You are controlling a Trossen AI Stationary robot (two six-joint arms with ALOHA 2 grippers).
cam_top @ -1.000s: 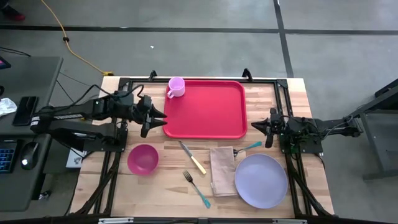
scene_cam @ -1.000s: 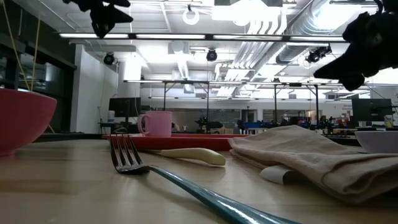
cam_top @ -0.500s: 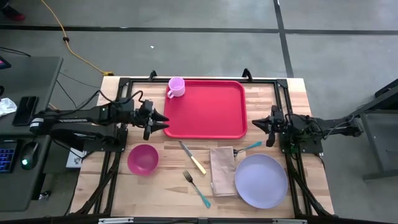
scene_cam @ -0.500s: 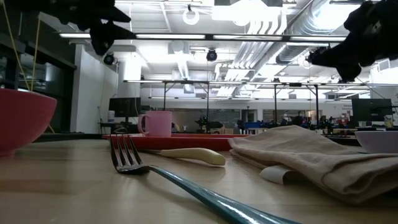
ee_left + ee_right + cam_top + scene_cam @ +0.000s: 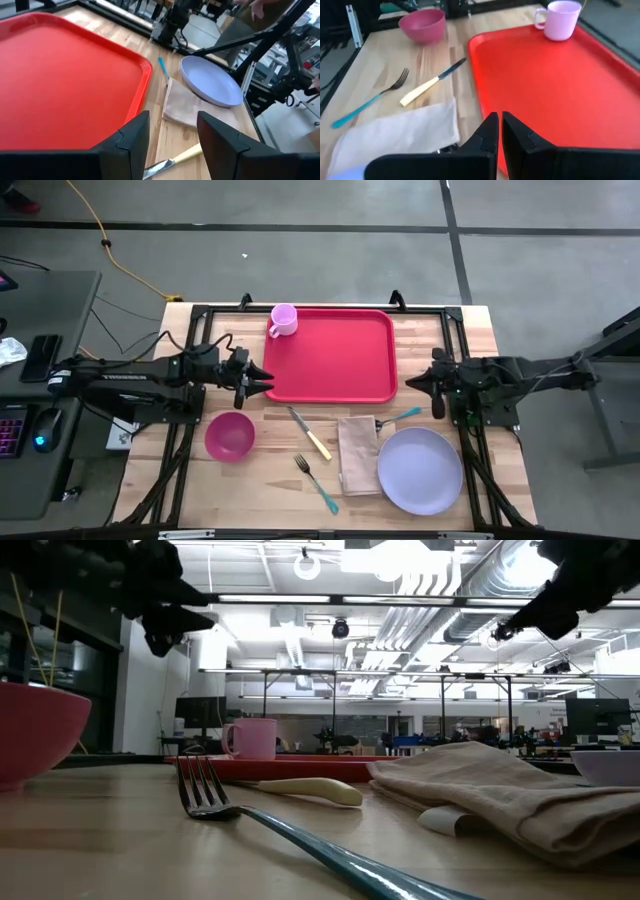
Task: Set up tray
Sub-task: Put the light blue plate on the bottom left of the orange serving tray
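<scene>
So both arms are reaching in toward the middle from opposite sides of the overhead frame; the left gripper (image 5: 262, 381) sits left of centre, stretched out level and pointing at the lower-left corner of the tray (image 5: 335, 360), fingers spread wide with nothing between them; its wrist camera shows the two dark fingers (image 5: 131, 137) well apart with the knife and napkin visible beyond the gap and the red rim right alongside; the right gripper (image 5: 412, 383) comes in from the right of the frame and stops just off the tray's right edge, fingers pinched fully together and holding nothing; the tray itself lies flat in the upper middle of the table (image 5: 270, 480), and the only thing on it is a pink mug (image 5: 283, 320) parked in its upper-left corner; everything else is off the tray in the lower half of the frame: a magenta bowl (image 5: 230, 435) lower left, a knife (image 5: 310, 433) with a cream handle just below the tray, a teal-handled fork (image 5: 316, 483) under that, a folded beige napkin (image 5: 358, 453) with a teal utensil handle (image 5: 404, 416) poking out from its upper right, and the lavender plate (image 5: 420, 470) lower right, touching the napkin's edge
</scene>
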